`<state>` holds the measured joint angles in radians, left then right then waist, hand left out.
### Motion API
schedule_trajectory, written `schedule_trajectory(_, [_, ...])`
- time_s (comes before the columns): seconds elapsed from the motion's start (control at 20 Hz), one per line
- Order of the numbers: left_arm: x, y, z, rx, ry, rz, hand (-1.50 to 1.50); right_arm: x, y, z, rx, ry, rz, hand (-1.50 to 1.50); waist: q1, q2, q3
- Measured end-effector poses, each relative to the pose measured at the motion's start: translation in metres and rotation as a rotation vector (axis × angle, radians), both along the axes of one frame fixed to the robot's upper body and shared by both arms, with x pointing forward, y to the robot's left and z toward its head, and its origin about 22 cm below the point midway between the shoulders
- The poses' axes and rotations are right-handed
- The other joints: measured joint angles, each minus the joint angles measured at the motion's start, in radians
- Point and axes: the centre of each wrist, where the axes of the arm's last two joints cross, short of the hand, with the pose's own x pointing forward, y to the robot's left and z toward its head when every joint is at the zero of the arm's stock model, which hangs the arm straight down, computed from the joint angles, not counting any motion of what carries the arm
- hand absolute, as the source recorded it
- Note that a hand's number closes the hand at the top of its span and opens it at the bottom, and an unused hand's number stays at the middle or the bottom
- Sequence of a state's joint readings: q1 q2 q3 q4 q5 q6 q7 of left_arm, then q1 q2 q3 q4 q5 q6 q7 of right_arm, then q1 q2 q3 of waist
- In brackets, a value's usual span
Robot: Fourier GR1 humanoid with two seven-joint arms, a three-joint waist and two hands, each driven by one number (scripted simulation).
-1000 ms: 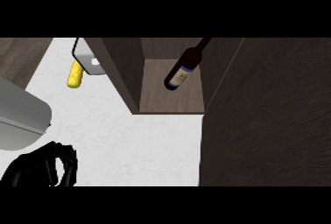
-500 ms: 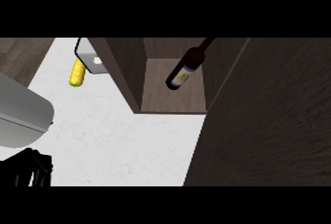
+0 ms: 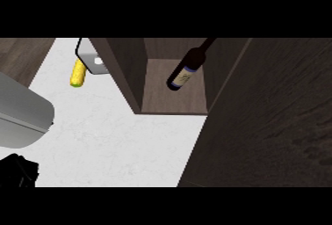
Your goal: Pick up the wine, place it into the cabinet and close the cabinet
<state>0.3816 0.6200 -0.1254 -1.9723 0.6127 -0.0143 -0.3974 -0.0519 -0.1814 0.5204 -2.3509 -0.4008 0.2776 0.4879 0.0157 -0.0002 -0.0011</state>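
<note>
**Already shelved: wine bottle seen inside open cabinet**

Clearly visible in the head view, the wine bottle (image 3: 185,72) is found inside the cabinet (image 3: 170,99), in its open compartment at the upper middle of the frame. It is a dark, near-black bottle w/ a slim neck running up and to the right, and a pale label w/ a bluish band above it on the body. It appears tilted, base toward the lower left, neck toward the compartment's right wall; whether it stands or leans against that wall can't be told.

The cabinet door (image 3: 266,123), dark wood grain, is seen as a large panel filling the right side of the frame, not shut over the compartment.

On the white table (image 3: 117,140), a yellow corn cob (image 3: 77,74) lies at upper left, just beside a small grey-white object (image 3: 96,66) partly hidden by the cabinet's left wall. A grey rounded appliance (image 3: 19,114) is seen at the left edge.

Only a black bit of the left hand (image 3: 16,173) shows at the lower-left corner, holding nothing visible; how far its fingers are spread can't be told. The right hand isn't seen.
</note>
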Motion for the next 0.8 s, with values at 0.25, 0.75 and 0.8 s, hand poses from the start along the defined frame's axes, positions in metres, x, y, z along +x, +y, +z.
schedule_trajectory(0.25, [-0.001,0.004,-0.005,0.002,-0.001,-0.001,1.50,0.014,0.040,0.028,0.023,-0.009,0.032,1.50,0.001,-0.001,0.000])
schedule_trajectory(0.75, [-0.004,0.005,0.004,-0.001,0.001,-0.010,1.50,0.062,0.100,0.052,0.060,0.048,0.015,1.50,0.002,0.000,0.001])
schedule_trajectory(0.8, [-0.003,0.004,0.004,-0.001,-0.002,-0.010,1.50,0.069,0.102,0.056,0.064,0.056,0.011,1.50,0.001,0.000,0.001])
